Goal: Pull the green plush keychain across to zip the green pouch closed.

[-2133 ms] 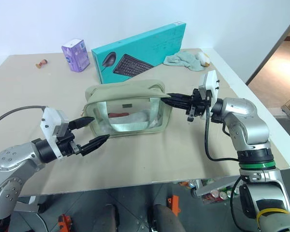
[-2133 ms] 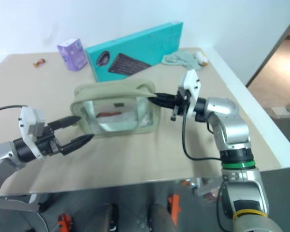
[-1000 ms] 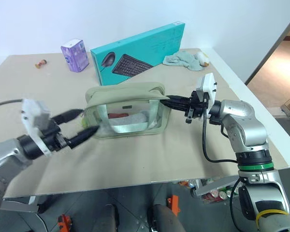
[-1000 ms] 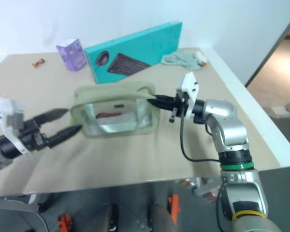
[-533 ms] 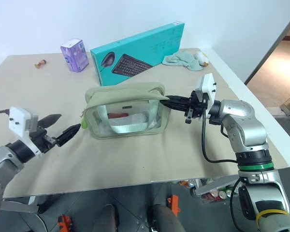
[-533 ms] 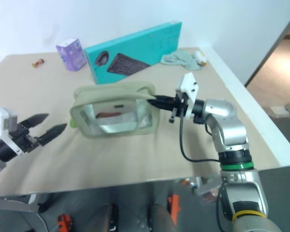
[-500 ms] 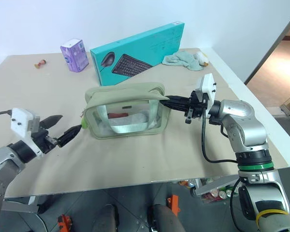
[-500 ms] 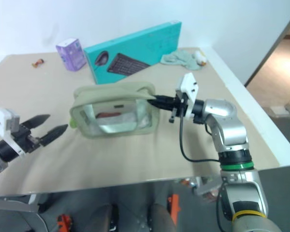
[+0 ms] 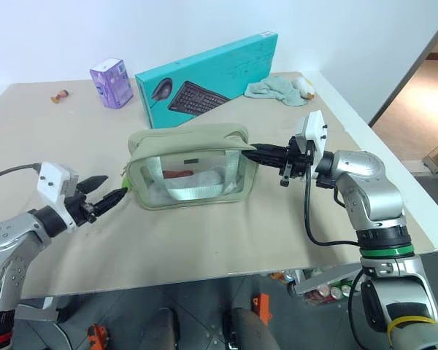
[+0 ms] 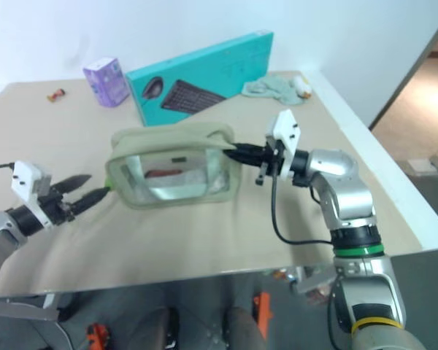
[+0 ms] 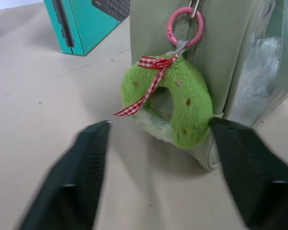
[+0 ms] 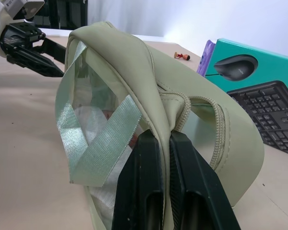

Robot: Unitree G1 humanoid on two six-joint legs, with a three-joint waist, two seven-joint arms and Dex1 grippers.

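Keychain [image 11: 170, 103] hangs soft and light between the open left pincer [image 11: 170, 143] fingers, best pinched across its ring; pouch [image 9: 190, 175] end is clamped by the right pincer [image 12: 164, 158]

One green pouch [image 9: 190, 171] sits on the desk [image 9: 204, 240] with one green plush keychain [image 11: 170, 98]. Further back: one teal keyboard box [image 9: 208, 76], one purple carton [image 9: 111, 82], one mint cloth [image 9: 277, 88].

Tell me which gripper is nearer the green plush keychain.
Left. The left gripper sits open right in front of the green plush keychain, one finger to each side. The right gripper is shut on the green pouch at its opposite end.
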